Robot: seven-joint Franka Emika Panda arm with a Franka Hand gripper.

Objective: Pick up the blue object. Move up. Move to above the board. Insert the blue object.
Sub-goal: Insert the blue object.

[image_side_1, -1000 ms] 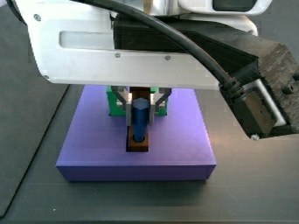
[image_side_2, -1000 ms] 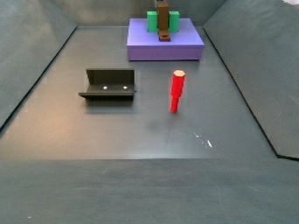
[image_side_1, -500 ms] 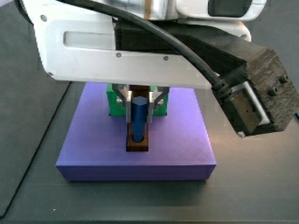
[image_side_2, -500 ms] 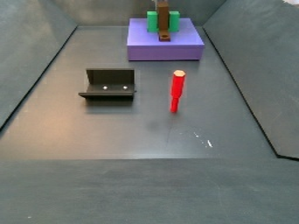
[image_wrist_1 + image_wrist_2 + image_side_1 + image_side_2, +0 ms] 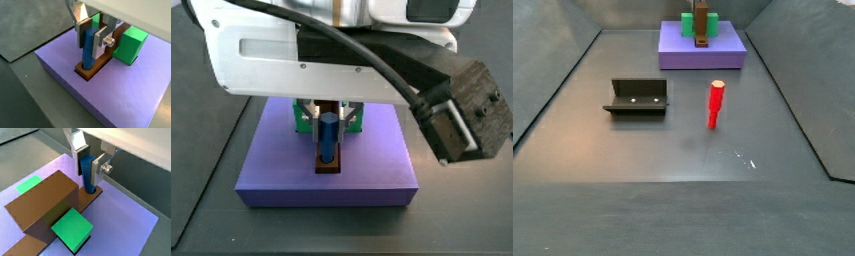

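Note:
The blue object [image 5: 88, 47] is a dark-blue peg standing upright with its lower end in the round hole of the board [image 5: 94, 73], a brown plank on the purple slab. My gripper [image 5: 89, 50] is right over the board. Its silver fingers [image 5: 101, 42] press on both sides of the peg's upper half. Another wrist view shows the same grip [image 5: 89, 178] on the peg [image 5: 87, 173], with the board [image 5: 91, 198] under it. In a side view the peg [image 5: 329, 140] stands at the near end of the board [image 5: 330, 167], below the arm's white body.
The purple slab [image 5: 372, 170] also carries green blocks [image 5: 132, 44] [image 5: 72, 228] and a bigger brown block [image 5: 41, 203] close behind the gripper. On the grey floor stand a red stick [image 5: 715, 104] and the fixture [image 5: 637, 97]. Dark walls surround the floor.
The arm's body and its dark camera block have shifted slightly in the side view. The peg has stayed upright in the board's hole between the fingers.

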